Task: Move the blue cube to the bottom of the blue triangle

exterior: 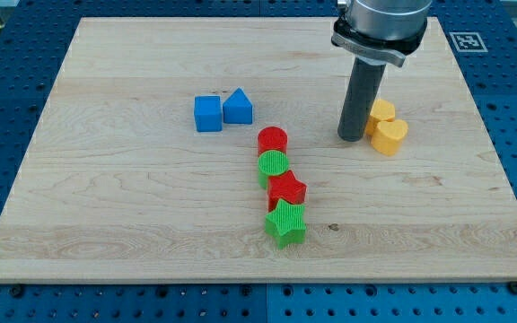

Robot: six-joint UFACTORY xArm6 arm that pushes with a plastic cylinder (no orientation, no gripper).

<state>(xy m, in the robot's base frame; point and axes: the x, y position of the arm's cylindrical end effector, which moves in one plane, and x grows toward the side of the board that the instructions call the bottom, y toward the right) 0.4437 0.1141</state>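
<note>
Tip (350, 137) right of board's centre, beside yellow blocks (385, 127) | no jaws, bare rod | blue cube (208, 114) touches blue triangle's (238, 107) left | advise: approach cube's top-left, sweep it around, avoid triangle.

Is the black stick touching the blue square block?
No, my tip stands far off at the view's right beside the yellow blocks, while the blue cube sits by the blue triangle.

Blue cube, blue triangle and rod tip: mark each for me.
blue cube (208, 114), camera view, front face.
blue triangle (238, 108), camera view, front face.
my tip (351, 137), camera view, rod's very end.
</note>
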